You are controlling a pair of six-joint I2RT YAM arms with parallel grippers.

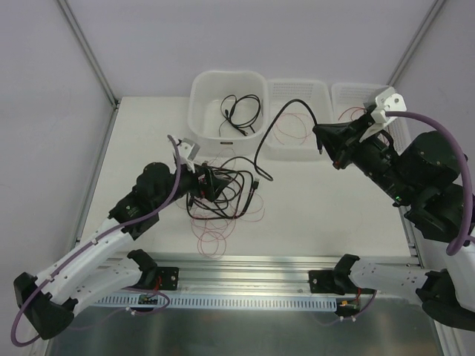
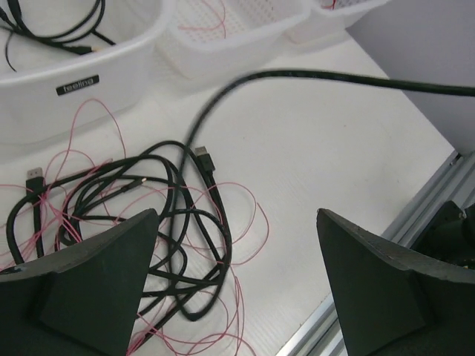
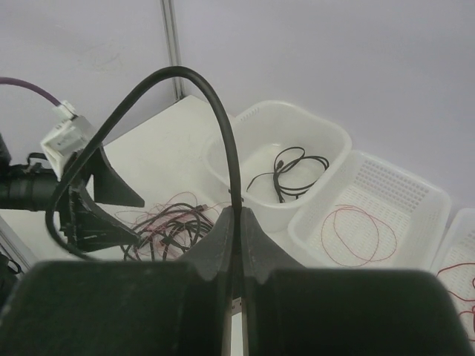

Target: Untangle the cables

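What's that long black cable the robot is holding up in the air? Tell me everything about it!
The black cable is thick, smooth and rubbery-looking. One end is pinched between the shut fingers of the right arm. From there it curves up in a big arch through the air, then drops towards the table. Its other end has a small dark plug, which lies at the edge of the tangled pile of black and red wires.

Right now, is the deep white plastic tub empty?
No, a loosely coiled black cable lies on the floor of the deep white plastic tub.
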